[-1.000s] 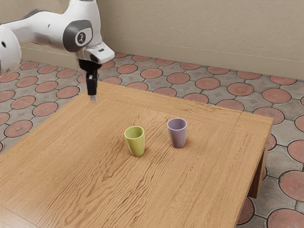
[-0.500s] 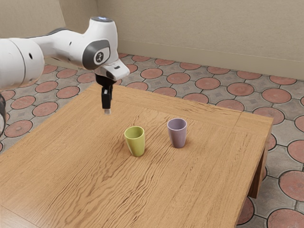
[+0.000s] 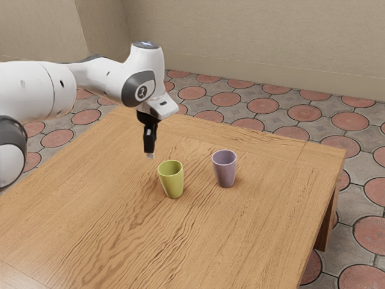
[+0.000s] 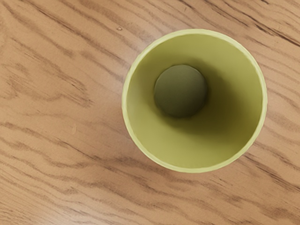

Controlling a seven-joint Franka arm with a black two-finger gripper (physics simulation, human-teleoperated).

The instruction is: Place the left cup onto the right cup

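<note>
Exterior view: tool (image 3: 148,155) hung pointing down above counter (image 3: 108,229), at 10 o'clock from green cup (image 3: 171,178), clear of it. Tool seen as one thin dark column, so could not tell whether wide or narrow. Green cup upright near counter's middle. Purple cup (image 3: 224,168) upright at 2 o'clock from green cup, near but apart.

Wrist view: looked straight down into green cup (image 4: 194,101), showing round rim, inner wall and flat bottom, with wood grain of counter (image 4: 56,140) all round.
</note>
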